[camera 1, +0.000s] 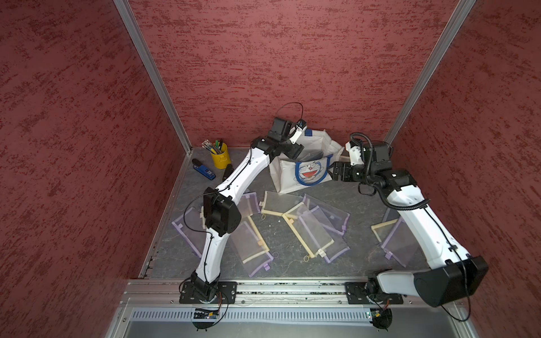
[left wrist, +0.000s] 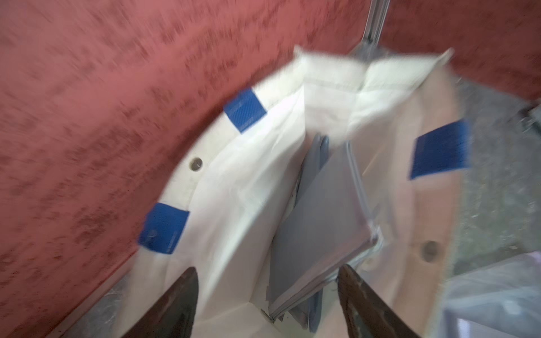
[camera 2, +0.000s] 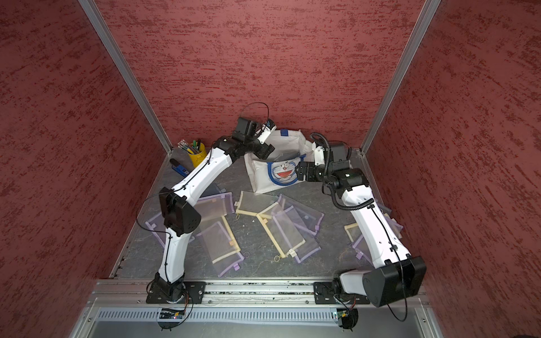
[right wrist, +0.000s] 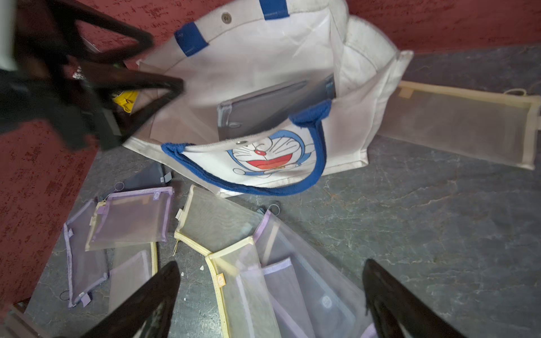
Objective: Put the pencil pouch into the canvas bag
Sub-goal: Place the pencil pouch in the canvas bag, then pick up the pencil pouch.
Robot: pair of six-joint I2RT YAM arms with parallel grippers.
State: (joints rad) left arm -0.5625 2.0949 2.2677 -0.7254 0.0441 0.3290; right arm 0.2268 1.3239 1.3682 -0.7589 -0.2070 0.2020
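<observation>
2 grippers in view, both with jaws spread and nothing between them. Left gripper [left wrist: 266, 270] hangs over the left end of the open mouth of the canvas bag [camera 1: 281, 178], fingers [left wrist: 178, 295] wide apart and pointing down into it; the left wrist view is blurred, so whether either fingertip touches the pouch cannot be told. Pencil pouch [left wrist: 322, 210] is grey and flat with a zip edge. It sits inside the bag, tilted on edge and leaning along the near wall, and shows from above in both top views [camera 1: 311, 155]. Bag stands upright at the far middle of the table [camera 1: 172, 254], close to the far wall, with the cat face on its near side and 1 blue handle hanging down around the print. Right gripper [right wrist: 270, 263] is high above the table, just to the right of the bag near that front handle, empty; contact with the bag cannot be told. Many clear mesh pouches [camera 1: 310, 231] with purple or yellow trim lie flat and overlapping on the table nearer than the bag, some under both arms, and 1 more lies to the right of the bag. Yellow pen cup [camera 1: 220, 158] with pens stands at the far left corner, well apart from the bag.
</observation>
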